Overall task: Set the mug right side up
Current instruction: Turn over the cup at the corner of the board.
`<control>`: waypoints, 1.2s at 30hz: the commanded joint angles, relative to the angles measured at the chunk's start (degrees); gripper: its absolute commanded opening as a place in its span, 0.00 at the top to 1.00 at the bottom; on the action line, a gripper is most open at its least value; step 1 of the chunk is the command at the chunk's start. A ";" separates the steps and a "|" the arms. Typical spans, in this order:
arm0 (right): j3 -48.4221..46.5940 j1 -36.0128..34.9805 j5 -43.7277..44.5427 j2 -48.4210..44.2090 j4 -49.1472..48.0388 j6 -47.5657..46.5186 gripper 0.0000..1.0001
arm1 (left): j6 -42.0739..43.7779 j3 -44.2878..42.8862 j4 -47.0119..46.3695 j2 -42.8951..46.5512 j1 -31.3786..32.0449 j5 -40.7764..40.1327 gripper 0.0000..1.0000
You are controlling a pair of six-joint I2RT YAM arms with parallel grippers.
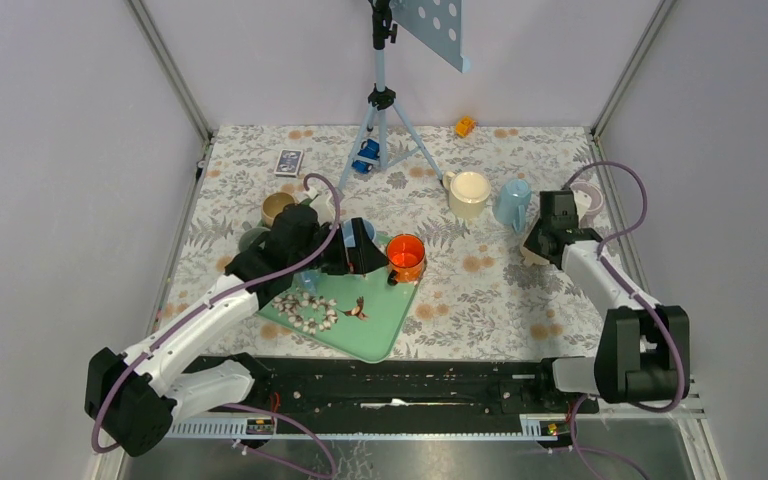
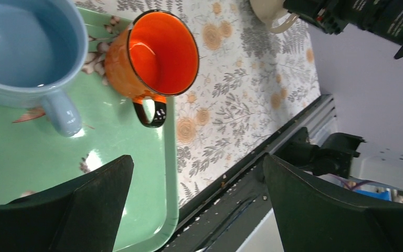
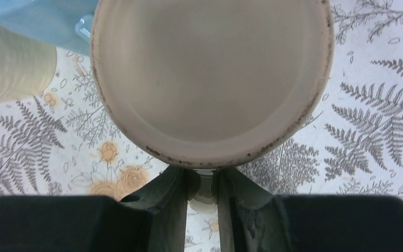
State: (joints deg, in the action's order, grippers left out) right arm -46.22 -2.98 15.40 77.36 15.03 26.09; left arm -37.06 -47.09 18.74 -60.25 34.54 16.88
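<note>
Floral tablecloth setup: right gripper pinches the beige mug by its handle, left gripper hangs spread wide over the green tray.

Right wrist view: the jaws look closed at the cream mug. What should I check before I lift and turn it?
1. Grip: the right gripper is shut, with the pale handle of the cream mug between its fingers. Ok.
2. Which way up: I cannot say whether the round face towards the camera is the mouth or the base. Cannot tell.
3. Room to swing: the light blue mug and a second cream mug stand close on one side. Not ok, so lift before rotating.
4. Other arm: the left gripper is open over the green tray, well away from the right arm. Ok.
</note>
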 commanded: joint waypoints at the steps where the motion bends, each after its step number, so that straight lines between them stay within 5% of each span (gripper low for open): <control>1: 0.47 -0.98 -0.83 -7.02 -1.49 2.94 1.00 | -3.85 0.07 -5.69 -0.11 -0.19 4.33 0.01; 22: 7.56 -3.92 -17.25 -27.27 -8.57 14.85 1.00 | -19.22 3.97 -22.51 -4.25 -0.27 14.93 0.01; 36: 1.27 -9.49 -28.22 -25.35 -19.43 24.66 1.00 | -33.95 1.40 -39.25 -13.99 -0.27 19.15 0.01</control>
State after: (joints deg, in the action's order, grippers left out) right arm -38.28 -10.37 -8.29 52.21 10.31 46.50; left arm -65.78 -43.38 -11.38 -72.34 34.54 34.02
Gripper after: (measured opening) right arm 0.288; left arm 0.988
